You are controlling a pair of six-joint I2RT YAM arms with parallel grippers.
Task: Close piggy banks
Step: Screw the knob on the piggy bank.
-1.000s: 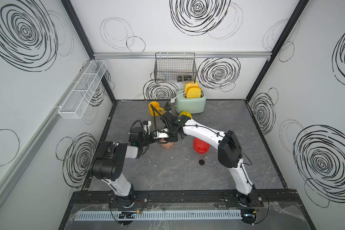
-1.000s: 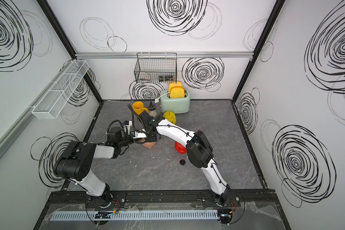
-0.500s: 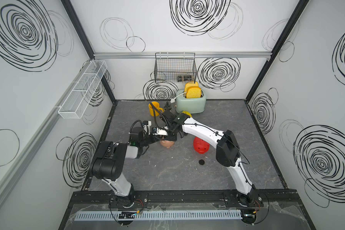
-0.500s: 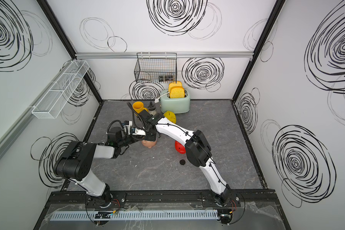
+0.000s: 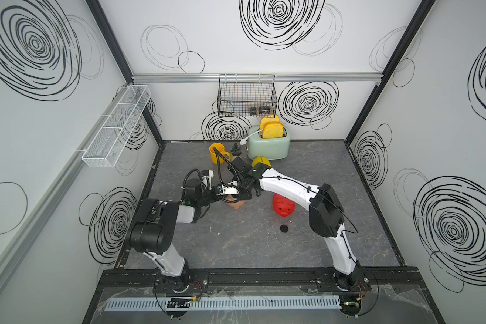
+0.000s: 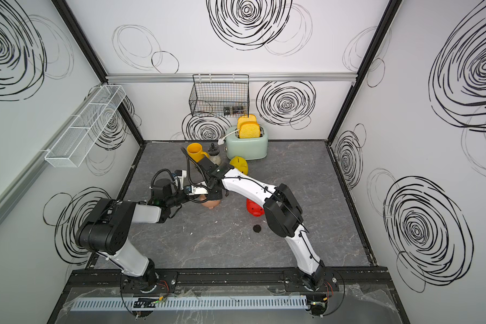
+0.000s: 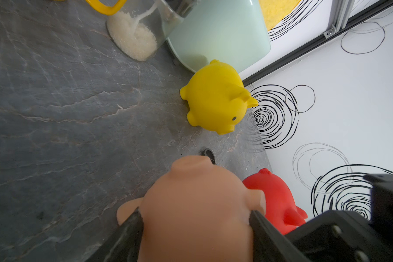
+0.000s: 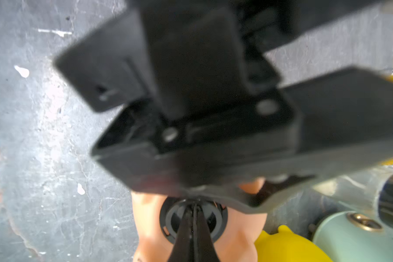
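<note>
The pale pink piggy bank (image 5: 237,201) (image 6: 211,204) lies belly up in the middle of the table. My left gripper (image 7: 195,216) (image 5: 230,194) is shut on its body, one finger on each side. A black plug (image 8: 168,219) sits in its belly hole. My right gripper (image 8: 193,209) (image 5: 247,191) is shut, pointing down with its tips on the plug's middle. The yellow piggy bank (image 5: 260,162) (image 7: 213,99) stands by the toaster. The red piggy bank (image 5: 283,206) (image 7: 274,197) lies to the right, partly under the right arm.
A loose black plug (image 5: 283,228) (image 6: 257,228) lies in front of the red pig. At the back stand a yellow mug (image 5: 216,153), a jar of white grains (image 7: 134,38) and a mint toaster (image 5: 268,144). A wire basket (image 5: 246,95) hangs on the back wall.
The right arm's wrist is still above the pink pig. The left gripper keeps the pig in the same spot.
</note>
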